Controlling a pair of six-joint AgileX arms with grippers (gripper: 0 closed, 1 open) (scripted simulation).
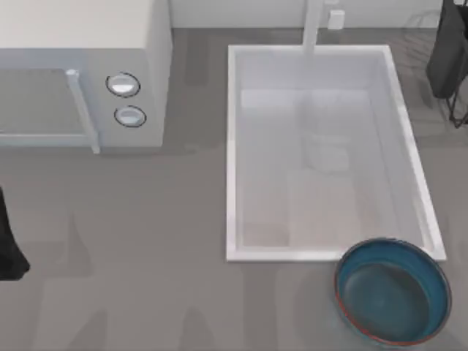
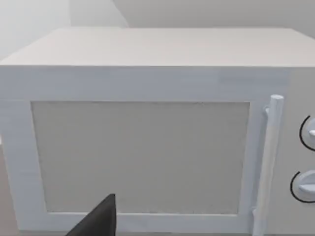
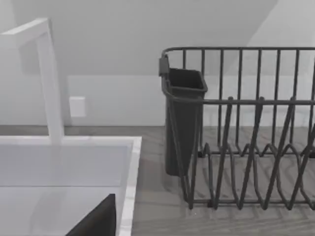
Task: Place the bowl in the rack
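A: What are the claws doing?

B: I cannot tell whether either one is open or closed. In the left wrist view a dark wedge of the left claw (image 2: 96,221) pokes in at the lower edge of the frame, in front of the microwave (image 2: 147,132) door, apart from it. The right wrist view has the same sort of dark wedge, the right claw (image 3: 96,221), at the lower edge over the sink (image 3: 129,187) rim. Neither holds or touches anything I can see.

A: And the arms from above?

B: The left arm (image 1: 9,245) is a black shape at the left edge of the top view, about midway down. The right arm (image 1: 447,51) is not in view; the black mass in the upper right corner is the rack with its holder.

A: Where is the bowl?

B: The bowl (image 1: 393,291) sits upright on the grey bench (image 1: 146,256) in the lower right of the top view, its far rim touching or just overlapping the sink's (image 1: 234,146) near edge. It is blue with a reddish-brown rim. It is well apart from both arms.

A: The rack?

B: The rack (image 3: 246,137) is dark wire, standing on the bench just beside the sink in the right wrist view, with a dark cup-shaped holder (image 3: 183,123) hung at its corner. A white tap (image 3: 47,78) rises behind the sink.
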